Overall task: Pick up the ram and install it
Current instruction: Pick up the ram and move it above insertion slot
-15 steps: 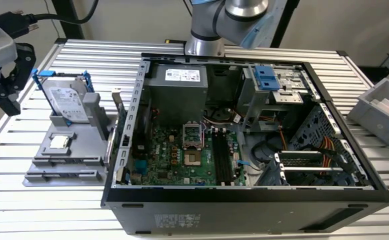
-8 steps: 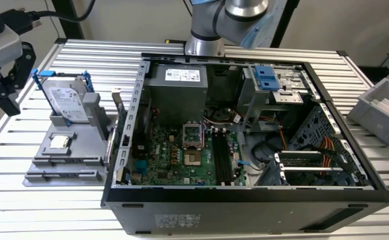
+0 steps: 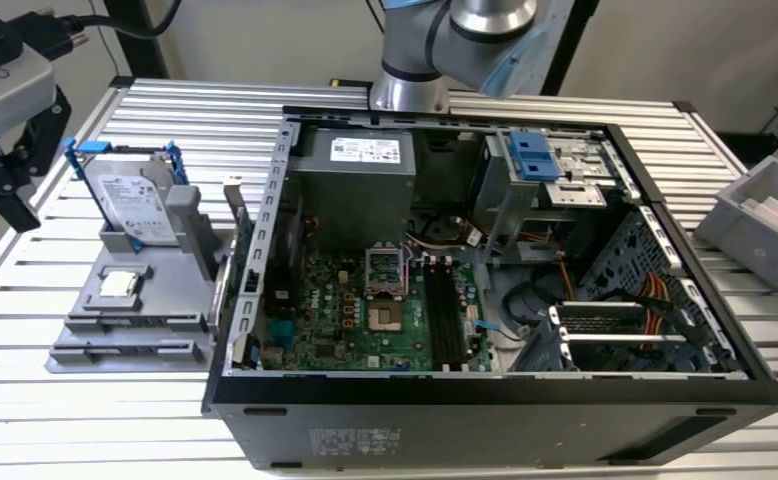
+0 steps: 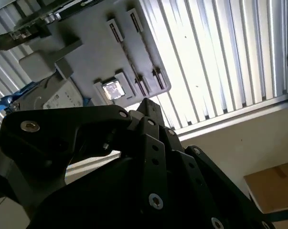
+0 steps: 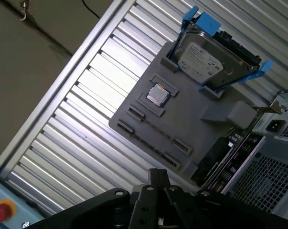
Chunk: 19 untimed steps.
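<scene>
End effector (image 3: 2, 200) aloft beside the grey fixture (image 3: 133, 325), pointing downward

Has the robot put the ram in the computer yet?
Looks barely started. The gripper hangs to the exterior view's left of the grey parts holder and seems to carry nothing. The long black motherboard slots look empty. Picking up and installing look left.

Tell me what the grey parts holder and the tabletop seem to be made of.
Grey parts holder: probably matte plastic, moulded or printed; even dull grey, no glare. Tabletop: likely bare aluminium slats; ribbed, silvery, with bright streaky reflections.
</scene>
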Tool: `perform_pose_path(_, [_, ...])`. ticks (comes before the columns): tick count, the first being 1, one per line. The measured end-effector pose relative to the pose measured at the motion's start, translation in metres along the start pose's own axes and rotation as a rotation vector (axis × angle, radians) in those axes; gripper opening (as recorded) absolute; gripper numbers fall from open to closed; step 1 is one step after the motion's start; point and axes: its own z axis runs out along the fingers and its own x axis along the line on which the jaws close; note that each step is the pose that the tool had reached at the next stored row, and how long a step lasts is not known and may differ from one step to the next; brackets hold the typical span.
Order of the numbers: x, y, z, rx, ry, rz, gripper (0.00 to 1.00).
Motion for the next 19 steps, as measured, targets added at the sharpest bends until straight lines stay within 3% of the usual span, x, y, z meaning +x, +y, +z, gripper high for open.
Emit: perform_pose_path(19, [-0.0002,0.0002,0.0,-0.003,0.0109,-0.212,0.0])
